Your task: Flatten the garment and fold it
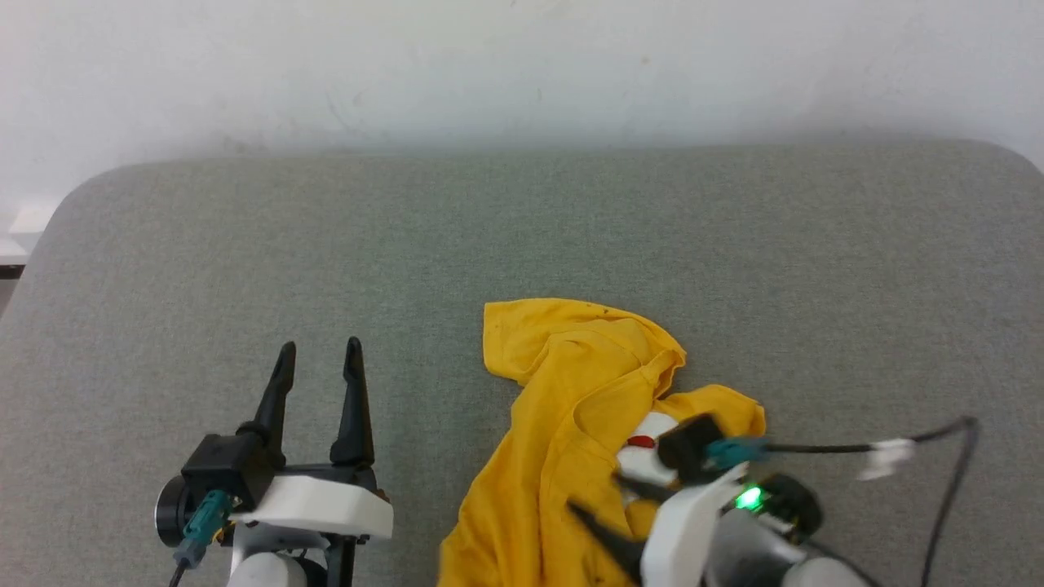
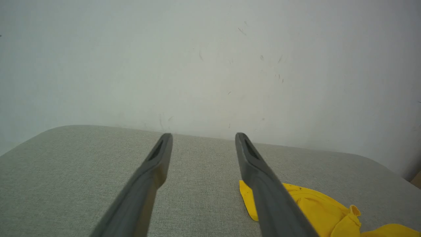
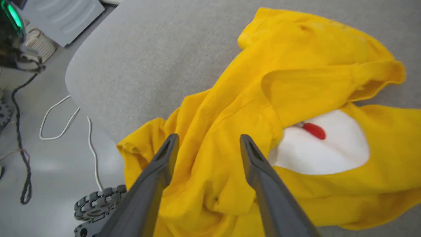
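The garment [image 1: 563,408] lies on the table [image 1: 522,228] at five o'clock. The left gripper [image 1: 320,344] stands at seven o'clock, the right gripper [image 1: 594,493] over the garment.

Soft even light, perhaps slight motion blur.

The left gripper [image 1: 320,344] has two long, tapering black fingers [image 1: 352,391] set on boxy black mounts [image 1: 220,465], backed by a smooth white shell [image 1: 314,505], with a round black drum [image 1: 167,511] at its side and a teal plug [image 1: 208,514]. The right gripper [image 1: 593,492] has the same slim dark fingers, a white cover [image 1: 681,522], a glowing green light [image 1: 749,497], a pale grey forearm [image 1: 746,562] and a teal connector [image 1: 734,450] whose black cable [image 1: 816,447] bears a white tag [image 1: 889,455]. Up close, each finger is matte charcoal with a narrow slot [image 2: 251,152] near its tip.
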### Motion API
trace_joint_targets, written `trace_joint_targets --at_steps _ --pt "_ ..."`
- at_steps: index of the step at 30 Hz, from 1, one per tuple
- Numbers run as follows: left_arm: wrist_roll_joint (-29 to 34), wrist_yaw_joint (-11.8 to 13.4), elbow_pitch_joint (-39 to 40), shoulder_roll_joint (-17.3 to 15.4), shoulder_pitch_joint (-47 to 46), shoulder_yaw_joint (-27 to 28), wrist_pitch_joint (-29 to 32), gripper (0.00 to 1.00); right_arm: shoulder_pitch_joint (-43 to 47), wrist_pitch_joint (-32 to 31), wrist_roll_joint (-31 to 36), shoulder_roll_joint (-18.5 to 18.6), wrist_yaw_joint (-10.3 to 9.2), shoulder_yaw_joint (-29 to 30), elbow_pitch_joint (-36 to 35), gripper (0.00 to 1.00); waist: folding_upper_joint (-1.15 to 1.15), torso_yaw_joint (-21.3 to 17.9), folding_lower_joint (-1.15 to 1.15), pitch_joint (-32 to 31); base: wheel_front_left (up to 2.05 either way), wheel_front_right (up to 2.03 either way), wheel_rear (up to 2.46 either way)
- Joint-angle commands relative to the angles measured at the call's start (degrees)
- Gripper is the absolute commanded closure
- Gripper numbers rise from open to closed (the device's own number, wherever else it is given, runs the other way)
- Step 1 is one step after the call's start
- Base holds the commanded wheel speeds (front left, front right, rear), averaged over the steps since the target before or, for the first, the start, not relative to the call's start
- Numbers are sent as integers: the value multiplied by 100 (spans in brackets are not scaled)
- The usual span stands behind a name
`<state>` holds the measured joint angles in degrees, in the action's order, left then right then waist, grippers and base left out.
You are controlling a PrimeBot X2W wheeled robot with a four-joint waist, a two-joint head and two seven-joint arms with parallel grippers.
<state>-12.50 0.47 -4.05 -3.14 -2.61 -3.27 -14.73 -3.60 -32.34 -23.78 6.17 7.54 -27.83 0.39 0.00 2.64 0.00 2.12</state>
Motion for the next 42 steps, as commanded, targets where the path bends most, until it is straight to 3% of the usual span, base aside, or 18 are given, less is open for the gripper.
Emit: trace_joint_targets --at_steps 1,8,13,18,24,36,40,41,42 --pt "31 -30 -24 24 43 -1 -27 0 104 326 137 -66 -5 343 -145 0 0 -34 0 -24 0 0 0" --pt "-10 -1 -37 25 24 -188 -27 0 582 2235 942 -318 -5 2476 -430 0 0 -140 0 -47 0 0 0" --pt "92 -131 -207 25 -211 -633 -27 0 743 2791 1064 -327 -5 3159 -230 0 0 -343 0 16 0 0 0" --pt "89 -285 -835 25 -740 -1528 -11 0 724 2833 1058 -328 -5 3379 -115 0 0 -659 0 113 0 0 0" --pt "-121 -297 -1645 25 -1624 -2447 483 0 610 2846 1056 -328 -5 3302 -81 0 0 -999 0 282 0 0 0" --pt "-836 276 -3403 26 -3567 -3729 2915 0 316 3025 853 -329 -5 2867 150 0 0 -1725 0 782 0 0 0" --pt "-893 334 -3760 26 -3936 -4081 3740 0 266 3084 824 -329 -5 2826 249 0 0 -1813 0 816 0 0 0" --pt "-907 324 -3816 26 -4002 -4138 3880 50 261 3096 823 -329 -5 2824 266 0 0 -1822 0 814 0 0 0" --pt "-938 317 -3856 26 -4053 -4176 3997 75 258 3106 822 -329 -5 2825 280 0 0 -1824 0 811 0 0 0"
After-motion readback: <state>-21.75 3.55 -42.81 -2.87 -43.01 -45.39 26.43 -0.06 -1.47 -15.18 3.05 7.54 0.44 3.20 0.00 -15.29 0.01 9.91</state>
